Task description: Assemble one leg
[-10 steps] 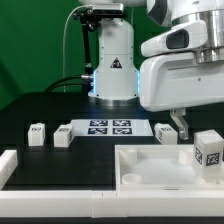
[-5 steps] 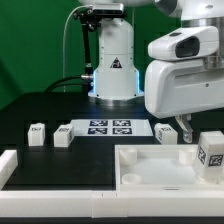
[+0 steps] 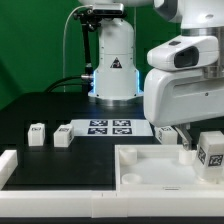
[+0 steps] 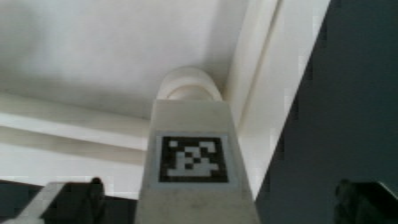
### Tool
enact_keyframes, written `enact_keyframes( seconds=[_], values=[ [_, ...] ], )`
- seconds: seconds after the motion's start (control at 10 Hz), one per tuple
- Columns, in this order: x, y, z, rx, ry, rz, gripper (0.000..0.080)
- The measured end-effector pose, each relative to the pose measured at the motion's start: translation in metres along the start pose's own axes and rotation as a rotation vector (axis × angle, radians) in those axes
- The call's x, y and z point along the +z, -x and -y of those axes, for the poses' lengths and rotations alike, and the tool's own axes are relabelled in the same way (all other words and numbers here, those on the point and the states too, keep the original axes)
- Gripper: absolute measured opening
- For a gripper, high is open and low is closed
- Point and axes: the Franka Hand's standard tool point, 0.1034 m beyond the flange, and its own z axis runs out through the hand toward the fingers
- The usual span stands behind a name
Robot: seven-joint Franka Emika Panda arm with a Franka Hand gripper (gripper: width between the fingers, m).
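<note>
One matte black table (image 3: 40, 105); green backdrop (image 3: 30, 45) behind it on ext. view's left. White robot base (image 3: 112, 60) at the back, smooth shell w/ a black triangle mark. Marker board (image 3: 105, 127) lies flat in front of the base: thin, white, sq. tags on top. Big white tray (image 3: 150, 172) at the front: smooth plastic, raised rim, round recesses in several corners. White rail (image 3: 8, 162) at front on ext. view's left, apart from tray.

Legs are small stubby white blocks, each w/ a b/w sq. tag. Spare leg (image 3: 37, 133) and second spare leg (image 3: 63, 136) sit on the table off the board's end on ext. view's left, near each other, not touching. Third spare leg (image 3: 163, 131) is just past the board's other end. The leg (image 3: 210, 150) stands upright in the tray's corner on ext. view's right, tag to camera.

Gripper (image 3: 186, 146) hangs low just beside it, under the bulky white arm (image 3: 185, 85). Wrist view: gripper (image 4: 217, 205) jaws wide apart, dark fingers (image 4: 71, 200) either side of a leg (image 4: 192, 125), gap on both sides, no contact. That leg has a square end, w/ white tray behind it. Can't confirm it's the same leg.
</note>
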Motion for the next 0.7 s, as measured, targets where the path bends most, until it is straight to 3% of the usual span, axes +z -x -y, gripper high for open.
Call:
enact_keyframes(
  seconds=[0.3, 0.5, 0.6, 0.7],
  values=[
    [0.0016, 0.0002, -0.0031, -0.001, 0.000, -0.001, 0.0649],
    [0.0017, 0.0003, -0.0031, -0.002, 0.000, -0.001, 0.0377],
    [0.0016, 0.0003, -0.0038, -0.001, 0.001, -0.001, 0.0377],
    [0.0016, 0.0003, -0.0041, -0.001, 0.001, -0.001, 0.0293]
  ],
)
